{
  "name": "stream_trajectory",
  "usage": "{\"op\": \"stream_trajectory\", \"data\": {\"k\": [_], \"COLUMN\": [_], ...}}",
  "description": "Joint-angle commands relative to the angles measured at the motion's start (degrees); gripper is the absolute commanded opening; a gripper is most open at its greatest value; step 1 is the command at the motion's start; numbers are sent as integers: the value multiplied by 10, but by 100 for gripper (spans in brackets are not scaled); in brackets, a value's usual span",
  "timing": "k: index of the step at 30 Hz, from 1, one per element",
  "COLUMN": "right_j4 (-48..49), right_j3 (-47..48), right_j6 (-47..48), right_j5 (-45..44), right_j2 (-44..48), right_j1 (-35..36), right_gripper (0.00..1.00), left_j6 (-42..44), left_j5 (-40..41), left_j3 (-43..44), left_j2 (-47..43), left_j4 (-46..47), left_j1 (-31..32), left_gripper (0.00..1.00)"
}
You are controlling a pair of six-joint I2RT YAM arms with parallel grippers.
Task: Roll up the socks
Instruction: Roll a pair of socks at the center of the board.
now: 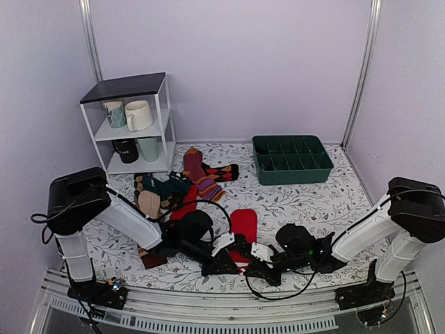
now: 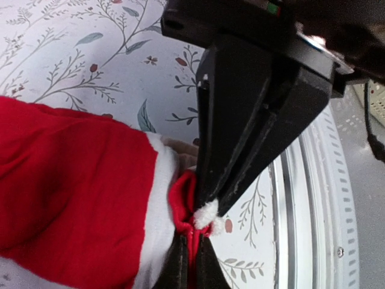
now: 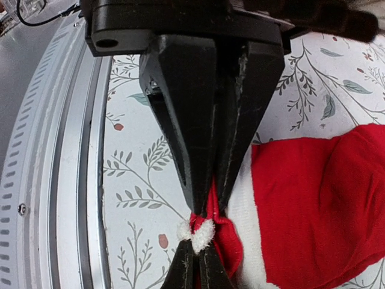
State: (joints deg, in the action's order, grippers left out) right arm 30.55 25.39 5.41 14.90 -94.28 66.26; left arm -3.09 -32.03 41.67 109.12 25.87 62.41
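- Pale lilac walls close in a table covered by a floral-print cloth [image 1: 313,202]. A ribbed metal rail [image 1: 208,306] runs along its near edge.
- The work sits tight against that rail. Both wrist views show the silver strip just beside the pinch point.
- Open cloth lies to the right, between the arms and the green compartment tray [image 1: 292,158]. The left side is crowded by a heap of other socks [image 1: 170,186] and a white shelf [image 1: 128,125] holding mugs.
- The socks [image 1: 243,224] lie at the front middle of the table, between the two arms. The red body stretches away from the rail, and the cuff end points toward it.
- The knit is bright red and soft, with a cream band at the cuff. A small fuzzy white tuft bunches where it is gripped.
- The left gripper [image 2: 191,250] has its matte black fingers pressed together on a fold of red cuff.
- The right gripper [image 3: 195,256] is also clamped on that fold, tip to tip with the left. Each wedge-shaped finger looks scuffed along its edge.
- The top view hides most of the cuff under the two wrists. Only the wrist cameras show the pinch and the tuft clearly.
- Only the top view shows the shelf, the tray and the heap.
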Motion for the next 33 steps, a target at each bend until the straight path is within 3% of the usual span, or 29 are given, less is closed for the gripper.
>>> {"op": "stream_trajectory", "data": {"k": [1, 7, 11, 20, 33], "right_j4": [-69, -74, -78, -123, -149], "right_j3": [-1, -11, -8, 38, 45], "right_j6": [-100, -186, -241, -341, -341], "right_j5": [-6, 83, 156, 298, 311], "right_j2": [-22, -16, -40, -105, -118], "right_j1": [1, -36, -74, -150, -153], "right_gripper": [0, 0, 0, 0, 0], "left_j6": [27, 110, 204, 278, 318], "left_j5": [82, 213, 229, 242, 341], "left_j3": [-45, -135, -173, -122, -98], "left_j2": [-45, -175, -211, -142, -62], "left_j4": [-32, 60, 108, 95, 206], "left_j1": [3, 27, 63, 125, 143], "left_gripper": [9, 25, 28, 31, 39]}}
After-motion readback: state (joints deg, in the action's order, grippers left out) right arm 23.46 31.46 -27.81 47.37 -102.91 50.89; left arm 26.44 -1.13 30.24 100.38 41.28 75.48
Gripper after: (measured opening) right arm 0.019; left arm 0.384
